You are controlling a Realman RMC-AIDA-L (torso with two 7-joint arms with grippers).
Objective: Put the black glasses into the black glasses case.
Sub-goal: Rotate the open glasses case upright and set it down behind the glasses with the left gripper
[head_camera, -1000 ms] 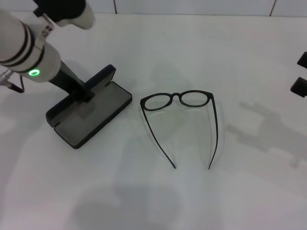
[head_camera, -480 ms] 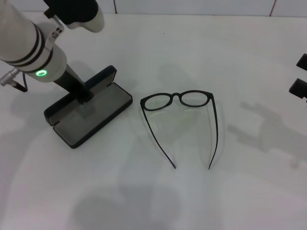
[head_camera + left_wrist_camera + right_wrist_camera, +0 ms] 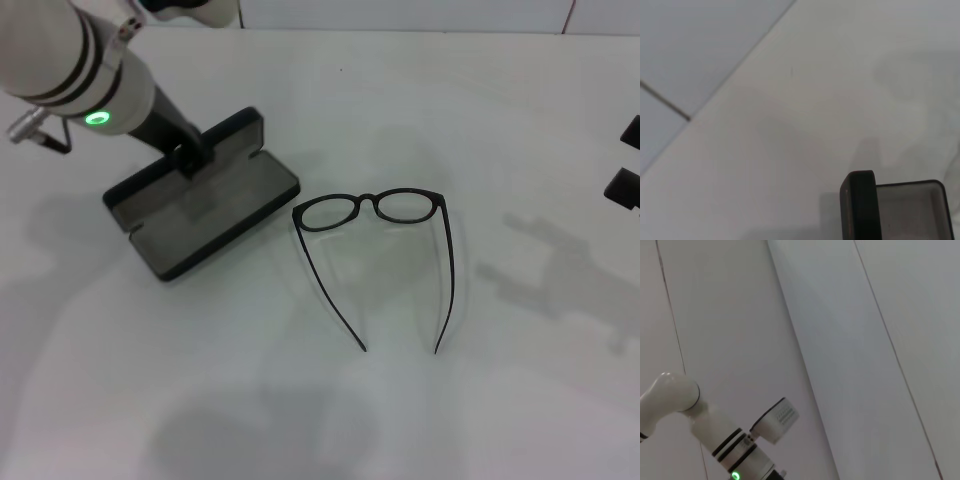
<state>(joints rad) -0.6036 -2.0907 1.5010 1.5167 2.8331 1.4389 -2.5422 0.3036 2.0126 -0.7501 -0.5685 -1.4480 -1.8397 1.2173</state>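
the black glasses (image 3: 378, 240) are lying unfolded, temples toward the robot, right of the black glasses case (image 3: 200, 210), which the left gripper (image 3: 190, 160) is pinching; the right gripper (image 3: 628, 160) is waiting nearer

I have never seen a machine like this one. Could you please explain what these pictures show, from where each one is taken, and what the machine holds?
This is a robot with two arms, each ending in a grasping tool. The large picture comes from a camera on its head, looking down at a white table. The other two come from cameras on its wrists.

On the table lie the black glasses, with their arms unfolded, and to their left the open black glasses case, showing its grey lining. The left tool is at the case's upright lid and seems to grip it. Its wrist camera sees a corner of the case. The right tool waits at the table's right edge; its camera sees mostly wall and the left arm.
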